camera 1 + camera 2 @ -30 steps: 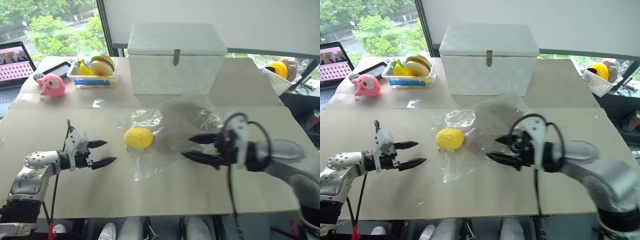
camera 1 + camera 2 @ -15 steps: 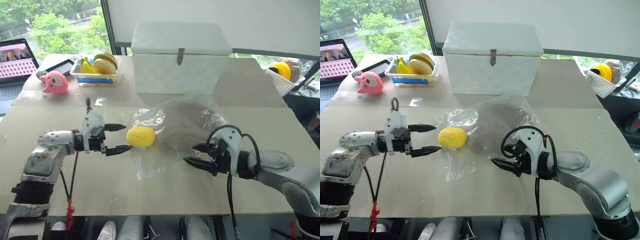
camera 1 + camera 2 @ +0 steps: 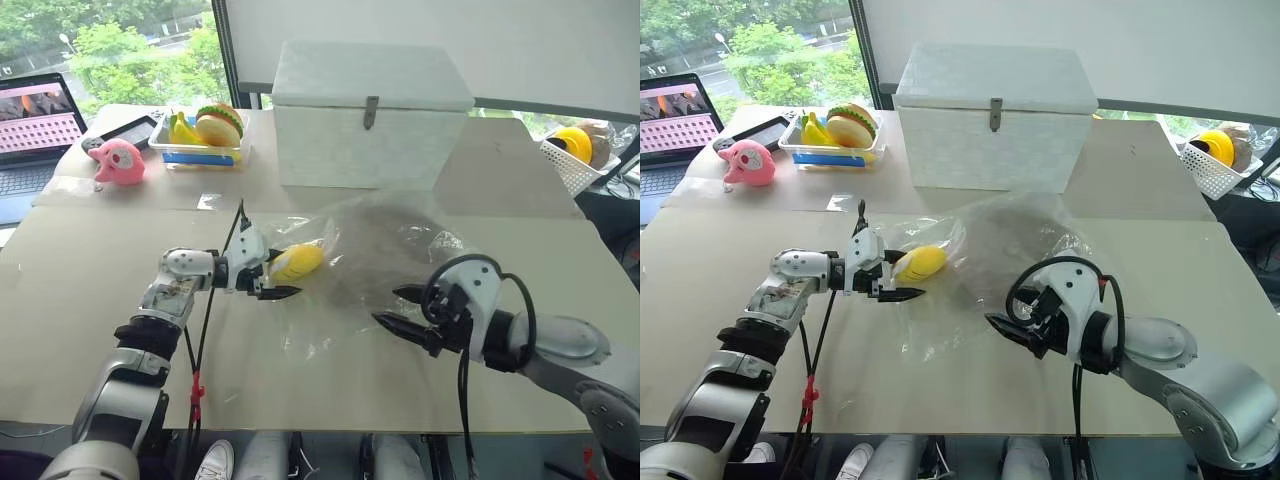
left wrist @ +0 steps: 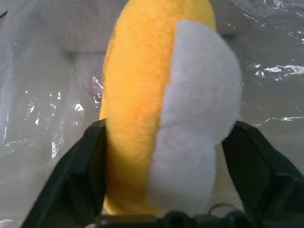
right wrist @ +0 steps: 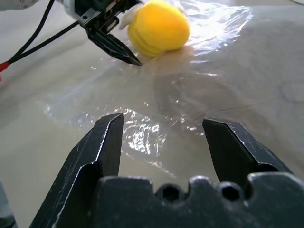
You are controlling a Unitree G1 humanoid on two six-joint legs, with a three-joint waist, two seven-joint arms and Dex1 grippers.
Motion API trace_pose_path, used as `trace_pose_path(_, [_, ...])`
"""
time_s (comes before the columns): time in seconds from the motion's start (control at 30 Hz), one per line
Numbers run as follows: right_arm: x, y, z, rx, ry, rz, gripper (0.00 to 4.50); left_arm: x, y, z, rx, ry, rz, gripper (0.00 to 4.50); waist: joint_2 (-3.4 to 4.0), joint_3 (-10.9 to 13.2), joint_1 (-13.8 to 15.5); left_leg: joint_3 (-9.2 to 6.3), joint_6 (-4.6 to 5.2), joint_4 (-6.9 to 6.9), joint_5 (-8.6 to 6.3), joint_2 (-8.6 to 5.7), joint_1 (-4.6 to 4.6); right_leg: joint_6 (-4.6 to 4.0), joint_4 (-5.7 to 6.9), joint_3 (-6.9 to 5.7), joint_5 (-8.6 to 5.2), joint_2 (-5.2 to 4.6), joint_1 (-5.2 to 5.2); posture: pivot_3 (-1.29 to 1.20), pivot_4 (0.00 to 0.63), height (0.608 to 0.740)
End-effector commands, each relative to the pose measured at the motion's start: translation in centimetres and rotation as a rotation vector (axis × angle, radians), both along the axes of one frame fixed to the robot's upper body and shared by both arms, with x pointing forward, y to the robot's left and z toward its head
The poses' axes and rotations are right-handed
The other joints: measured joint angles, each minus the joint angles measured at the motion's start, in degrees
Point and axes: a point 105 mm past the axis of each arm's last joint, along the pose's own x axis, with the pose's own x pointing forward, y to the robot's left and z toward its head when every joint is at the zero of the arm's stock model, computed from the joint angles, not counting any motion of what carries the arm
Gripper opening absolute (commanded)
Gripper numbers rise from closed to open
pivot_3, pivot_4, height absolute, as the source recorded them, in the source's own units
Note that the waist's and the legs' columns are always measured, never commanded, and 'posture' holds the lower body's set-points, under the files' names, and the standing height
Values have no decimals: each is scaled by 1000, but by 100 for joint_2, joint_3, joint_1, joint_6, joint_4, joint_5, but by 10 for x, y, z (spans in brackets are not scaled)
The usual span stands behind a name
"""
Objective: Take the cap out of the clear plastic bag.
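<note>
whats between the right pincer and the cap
Just crinkly clear bag lying flat on the table, as the right wrist view shows; the cap sits inside it beyond the right pincer.

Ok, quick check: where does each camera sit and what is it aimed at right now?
Head stereo pair: looks forward and down over the table; both arms show, left gripper, right gripper.
Left wrist: looks along its fingers at the yellow toy between them.
Right wrist: looks along its open fingers at the clear plastic bag.
Shared: the toy and bag show in all.

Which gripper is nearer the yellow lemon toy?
Left. The left gripper has its fingers around the yellow lemon toy; the right gripper hangs open, well apart, at the clear plastic bag's near edge.
</note>
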Motion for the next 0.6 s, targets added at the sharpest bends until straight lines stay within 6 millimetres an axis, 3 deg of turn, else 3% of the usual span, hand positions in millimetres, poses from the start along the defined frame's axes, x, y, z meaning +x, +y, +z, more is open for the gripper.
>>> trace_pose_path(0.03, [-3,-1,6,1,-38,-18,3813,-1,-5,-5,9,21,-29,1988,0,0,3,-2,0,3,0,0,0,0,1,0,0,0,1,0,150,723])
trace_pose_path(0.2, [-2,1,3,0,-32,-23,3813,10,-2,3,-28,-8,30,446,0,0,0,-5,3,10,-1,-1,0,1,8,0,1,-1,2,0,150,723])
trace_pose_path(0.3, [-1,1,1,-5,-28,-26,3813,22,-2,17,-131,-39,116,446,0,0,6,-7,4,13,0,-2,-1,1,12,0,1,-2,2,0,150,723])
trace_pose_path(0.43, [2,-1,-2,-12,-19,-34,3813,44,15,52,-362,-32,327,446,-3,1,-17,-13,8,24,-1,-1,-9,4,15,-2,2,0,0,0,150,723])
trace_pose_path(0.5, [3,-1,-3,-12,-16,-35,3813,60,39,65,-453,-34,509,446,-3,1,-49,-19,8,28,0,0,-12,4,16,-3,2,1,-1,0,150,723])
trace_pose_path(0.6, [4,1,-3,-7,-17,-31,3813,76,75,69,-496,-26,739,446,-4,1,-79,-22,8,28,0,-3,-10,5,18,-3,3,0,1,0,150,723])
